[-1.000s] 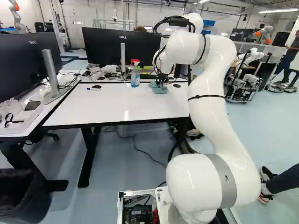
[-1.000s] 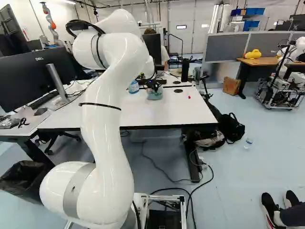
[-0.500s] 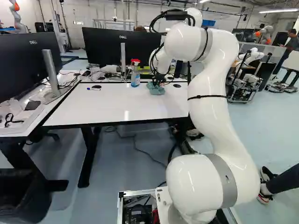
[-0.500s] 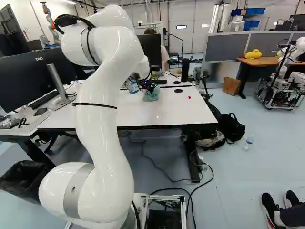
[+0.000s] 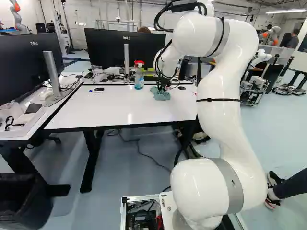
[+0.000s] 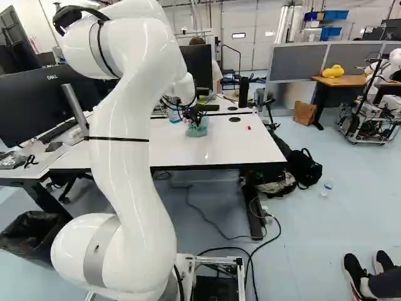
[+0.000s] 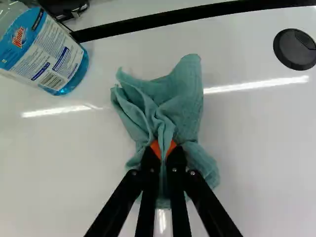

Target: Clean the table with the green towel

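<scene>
Wrist view: we see the hand (image 7: 163,150) pinching a bunched fold of the green towel (image 7: 182,98), orange pads (image 7: 156,148) squeezing it from both sides. Loose cloth fans out ahead and beside, probably so there's fabric to wipe with while the fold gives the grip. Spray bottle (image 7: 47,52) is near the towel, apart from it; round cap (image 7: 296,48) is on the other side.

Left base view: we have towel and hand towards the far edge of the white surface (image 5: 115,110), arm (image 5: 218,105) reaching over. Bottle stands upright by the far edge, likely parked there to free the middle. Marker (image 5: 96,91) lies further left; we'd keep the wipe off it.

Right base view: towel hangs below the hand; we can't tell how firmly it presses. Small red thing (image 6: 249,127) sits beyond the cap, maybe something to clean.
</scene>
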Available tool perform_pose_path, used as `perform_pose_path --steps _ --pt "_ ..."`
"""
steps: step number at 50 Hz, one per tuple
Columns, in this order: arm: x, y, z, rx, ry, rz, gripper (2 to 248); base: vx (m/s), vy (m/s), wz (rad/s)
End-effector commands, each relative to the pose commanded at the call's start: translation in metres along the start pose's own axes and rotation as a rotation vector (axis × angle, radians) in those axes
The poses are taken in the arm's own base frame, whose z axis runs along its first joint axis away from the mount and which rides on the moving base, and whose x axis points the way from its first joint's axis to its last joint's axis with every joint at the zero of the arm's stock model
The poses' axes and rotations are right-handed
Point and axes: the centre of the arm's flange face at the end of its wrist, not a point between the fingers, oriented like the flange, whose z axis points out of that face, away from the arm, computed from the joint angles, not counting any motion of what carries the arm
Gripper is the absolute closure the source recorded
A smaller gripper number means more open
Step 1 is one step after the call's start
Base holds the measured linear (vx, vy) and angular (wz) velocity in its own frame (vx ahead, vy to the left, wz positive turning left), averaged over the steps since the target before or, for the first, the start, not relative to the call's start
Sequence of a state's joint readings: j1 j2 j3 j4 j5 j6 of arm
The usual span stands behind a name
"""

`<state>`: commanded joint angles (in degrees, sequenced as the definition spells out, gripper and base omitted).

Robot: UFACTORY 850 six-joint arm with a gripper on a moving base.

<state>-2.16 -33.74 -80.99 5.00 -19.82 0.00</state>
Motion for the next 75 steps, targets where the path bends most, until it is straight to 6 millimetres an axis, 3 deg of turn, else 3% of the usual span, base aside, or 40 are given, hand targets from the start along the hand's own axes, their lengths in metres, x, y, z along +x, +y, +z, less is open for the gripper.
perform_pose_path --steps 19,46,63,75 --pt "0.001 -0.003 -0.007 0.003 0.008 -0.004 221 0.000 0.000 0.000" --pt "-0.001 -0.048 -0.046 0.038 0.048 -0.063 221 0.000 0.000 0.000" --pt "-0.017 -0.057 -0.081 0.049 0.064 -0.079 221 0.000 0.000 0.000" --pt "-0.036 -0.055 -0.092 0.049 0.051 -0.081 221 0.000 0.000 0.000"
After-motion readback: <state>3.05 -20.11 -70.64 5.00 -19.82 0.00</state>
